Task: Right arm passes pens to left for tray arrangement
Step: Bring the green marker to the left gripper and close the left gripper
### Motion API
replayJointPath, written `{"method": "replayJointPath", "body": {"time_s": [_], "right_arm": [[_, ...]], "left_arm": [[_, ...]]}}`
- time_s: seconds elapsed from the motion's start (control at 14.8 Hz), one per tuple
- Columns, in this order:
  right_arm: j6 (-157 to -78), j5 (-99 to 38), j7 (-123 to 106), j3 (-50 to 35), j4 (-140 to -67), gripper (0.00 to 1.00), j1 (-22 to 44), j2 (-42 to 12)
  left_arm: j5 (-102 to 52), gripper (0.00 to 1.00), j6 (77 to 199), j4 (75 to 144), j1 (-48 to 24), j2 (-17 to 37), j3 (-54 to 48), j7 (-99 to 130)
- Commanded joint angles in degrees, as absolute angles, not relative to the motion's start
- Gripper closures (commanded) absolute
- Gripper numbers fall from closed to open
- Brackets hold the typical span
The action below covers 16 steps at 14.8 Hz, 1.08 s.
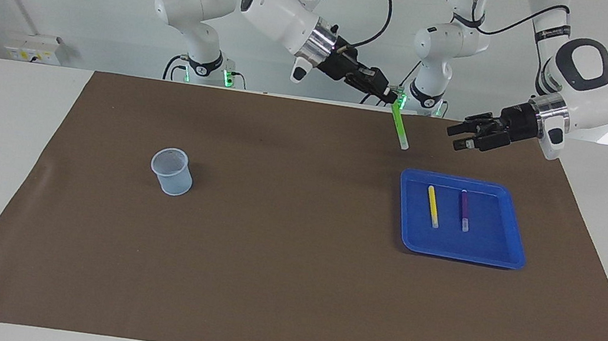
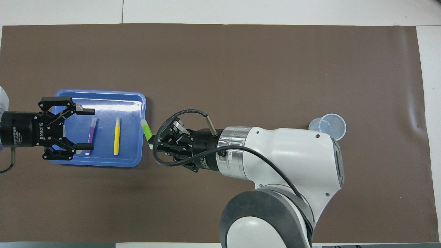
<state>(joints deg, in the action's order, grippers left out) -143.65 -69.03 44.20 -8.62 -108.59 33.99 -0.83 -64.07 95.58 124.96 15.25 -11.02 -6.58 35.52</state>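
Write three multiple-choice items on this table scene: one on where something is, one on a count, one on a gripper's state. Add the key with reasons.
1. Where is the green pen?
A. In the tray
B. Held in the air by the right gripper
C. In the cup

2. How many pens lie in the blue tray?
A. One
B. Two
C. Three

3. How is the left gripper?
A. Open and empty
B. Shut on the purple pen
C. Shut on the tray's rim

Key:
1 B: the right gripper pinches the pen's top end and it hangs above the mat.
2 B: only the yellow pen and the purple pen lie there, side by side.
3 A: the left gripper has its fingers spread over the tray, with nothing between them.
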Motion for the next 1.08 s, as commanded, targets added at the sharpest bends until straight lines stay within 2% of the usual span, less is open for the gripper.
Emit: {"method": "replayJointPath", "body": {"time_s": [0.0, 0.27, 0.47, 0.81, 1.02], "right_arm": [[-145.63, -70.49, 45.52, -8.53, -105.73, 1.0, 35.24, -3.6], [-147.29, -70.58, 47.72, -8.61, -104.33, 1.0, 36.47, -5.09], [-147.39, -70.58, 48.87, -8.61, -102.66, 1.0, 36.83, -6.23], [-147.57, -70.22, 50.36, -8.61, -100.99, 1.0, 37.62, -7.82], [-147.57, -70.05, 50.36, -8.53, -101.16, 1.0, 37.62, -7.82]], "left_arm": [[-66.8, 0.0, 98.79, 127.44, 14.15, -13.27, -6.85, 40.51], [-68.37, 0.07, 100.36, 129.02, 12.75, -14.06, -6.94, 40.61], [-69.61, 0.08, 104.23, 131.91, 8.97, -15.55, -7.12, 40.61], [-72.77, 0.12, 106.95, 132.63, 8.97, -15.91, -7.12, 42.53], [-73.83, 0.2, 107.4, 132.63, 8.26, -15.91, -7.12, 44.2]]}}
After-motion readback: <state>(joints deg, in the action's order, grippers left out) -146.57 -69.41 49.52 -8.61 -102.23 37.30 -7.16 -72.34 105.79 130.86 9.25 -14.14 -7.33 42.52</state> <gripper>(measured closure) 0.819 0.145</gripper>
